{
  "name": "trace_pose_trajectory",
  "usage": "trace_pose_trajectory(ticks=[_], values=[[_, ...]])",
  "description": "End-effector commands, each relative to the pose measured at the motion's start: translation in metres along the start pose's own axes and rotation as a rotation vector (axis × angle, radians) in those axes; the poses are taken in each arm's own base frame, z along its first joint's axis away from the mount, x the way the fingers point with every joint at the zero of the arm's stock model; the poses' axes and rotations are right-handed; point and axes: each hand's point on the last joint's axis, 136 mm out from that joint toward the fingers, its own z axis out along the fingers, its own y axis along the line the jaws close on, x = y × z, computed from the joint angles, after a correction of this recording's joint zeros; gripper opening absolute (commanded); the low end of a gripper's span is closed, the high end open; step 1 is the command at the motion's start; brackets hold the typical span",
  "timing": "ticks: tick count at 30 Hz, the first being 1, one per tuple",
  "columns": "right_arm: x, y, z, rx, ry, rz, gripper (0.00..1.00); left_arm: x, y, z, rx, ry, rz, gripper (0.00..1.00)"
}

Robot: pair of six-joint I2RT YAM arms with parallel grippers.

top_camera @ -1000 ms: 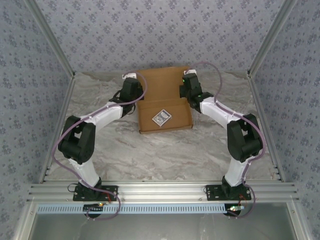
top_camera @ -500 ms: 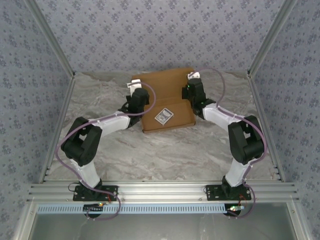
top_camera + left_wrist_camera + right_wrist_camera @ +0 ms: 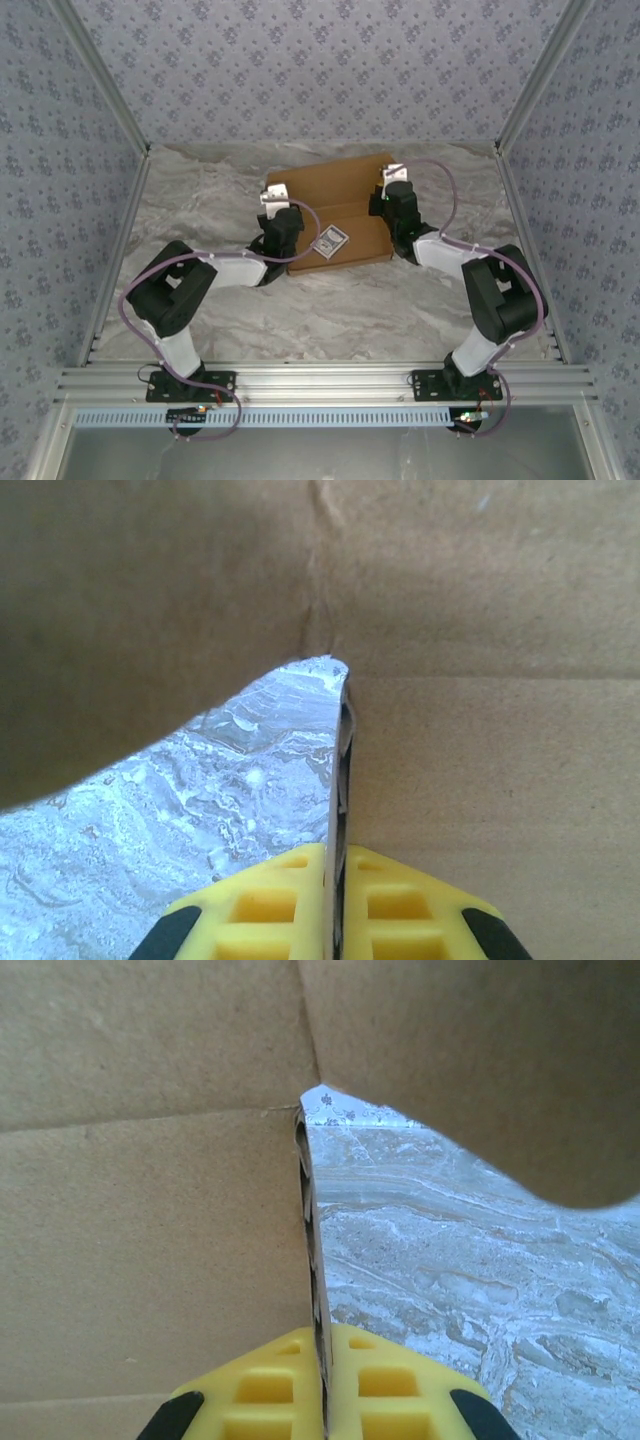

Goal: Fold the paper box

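The paper box (image 3: pixel 335 200) lies half-folded at the far middle of the table (image 3: pixel 300 300); the top view shows a small card (image 3: pixel 328 241) inside it; the wrist views show the left tool (image 3: pixel 335 880) and right tool (image 3: pixel 322 1360) each clamped tight on a side wall's edge.

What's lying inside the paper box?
A small blue-and-white card lies on the floor of the paper box. The left arm and right arm cover its side edges; anything there is hidden.
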Motion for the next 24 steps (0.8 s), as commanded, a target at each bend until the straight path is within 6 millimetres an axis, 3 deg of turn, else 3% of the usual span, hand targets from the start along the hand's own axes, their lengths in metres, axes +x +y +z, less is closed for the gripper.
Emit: trace_pose_trajectory(ticks=[1,11,24], values=[[-0.011,-0.002,-0.013,-0.005,-0.060,0.028,0.02,0.018,0.013,-0.008,-0.033,0.015,0.060,0.00],[0.021,-0.011,-0.036,0.039,-0.057,0.067,0.03,0.040,0.026,-0.028,-0.047,0.016,0.150,0.00],[0.051,-0.018,-0.061,0.093,-0.018,0.103,0.06,0.050,0.039,-0.041,-0.045,0.030,0.185,0.07]])
